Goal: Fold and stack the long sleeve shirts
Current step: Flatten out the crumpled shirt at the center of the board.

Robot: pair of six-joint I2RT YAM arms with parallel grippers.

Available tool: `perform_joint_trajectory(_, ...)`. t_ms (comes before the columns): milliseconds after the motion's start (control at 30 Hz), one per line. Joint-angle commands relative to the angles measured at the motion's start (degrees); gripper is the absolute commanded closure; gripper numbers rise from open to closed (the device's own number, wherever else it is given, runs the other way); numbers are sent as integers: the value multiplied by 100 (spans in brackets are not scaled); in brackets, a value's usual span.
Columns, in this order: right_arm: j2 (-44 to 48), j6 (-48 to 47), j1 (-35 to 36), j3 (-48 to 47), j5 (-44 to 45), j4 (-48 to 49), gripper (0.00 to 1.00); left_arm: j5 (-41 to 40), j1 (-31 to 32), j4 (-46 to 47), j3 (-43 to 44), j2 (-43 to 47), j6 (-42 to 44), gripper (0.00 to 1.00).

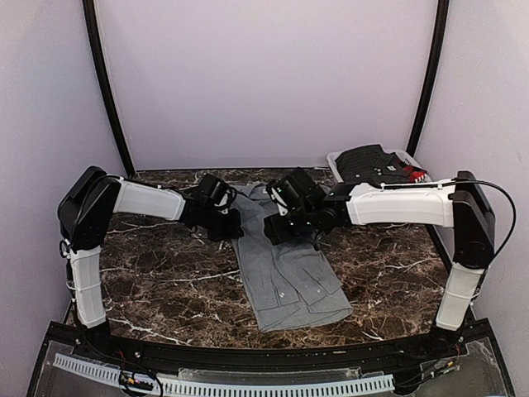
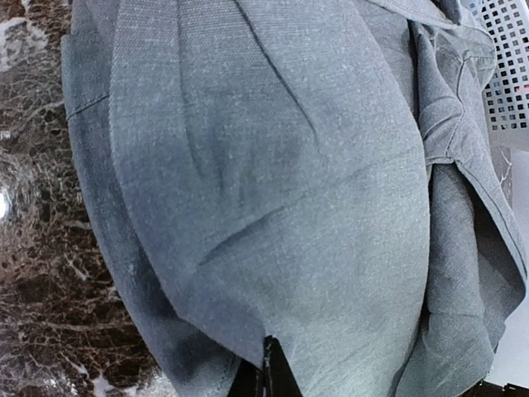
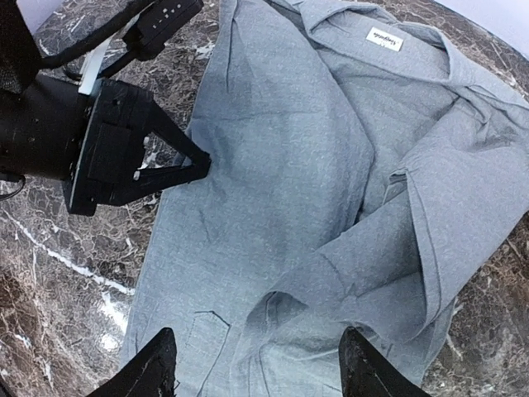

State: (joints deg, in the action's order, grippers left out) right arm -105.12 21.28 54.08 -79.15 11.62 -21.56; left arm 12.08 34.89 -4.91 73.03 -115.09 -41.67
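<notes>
While the left pincer sits closed on the left side edge of the grey shirt, pinching what looks like a thin fold of cloth, the right pincer hangs open over the shirt's middle, holding nothing. Shirt lies lengthwise at the table centre, collar and neck label at the far end, hem at the near end, the right sleeve area bunched and rumpled.

Step, as I judge it: straightening the folded-in sides of this shirt, grasp stage, one side taken and the other not.

Next move likely needs the right pincer to drop and close on cloth, probably the folded-in sleeve or a matching edge, then both tug the folded cloth straight without dragging the whole shirt.

Room: bare marble on both sides of the shirt, wide on the left. The hem stops short of the near table edge. Tighter at the back: the collar is near the rear wall, and a white basket with dark clothes sits at the back right corner. The two pincers are near each other, so watch for a clash.
</notes>
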Motion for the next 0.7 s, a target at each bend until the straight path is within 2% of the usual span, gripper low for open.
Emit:
perform_joint_trajectory(0, -157, 428, 119, 169, 42, -17, 36, -169, 35, -174, 111, 320, 52, 100)
perform_joint_trajectory(300, -1000, 672, 107, -298, 457, -60, 38, -381, 30, -336, -109, 861, 95, 100)
perform_joint_trajectory(400, -1254, 693, 95, -522, 687, -118, 42, -521, 35, -433, -253, 1046, 108, 100)
perform_joint_trajectory(500, -1333, 744, 89, -659, 1066, -268, 56, -850, 27, -548, -433, 1326, 107, 100)
perform_joint_trajectory(667, -1047, 738, 6, -434, 1553, -353, 94, -1310, -150, -938, -670, 1885, 143, 100)
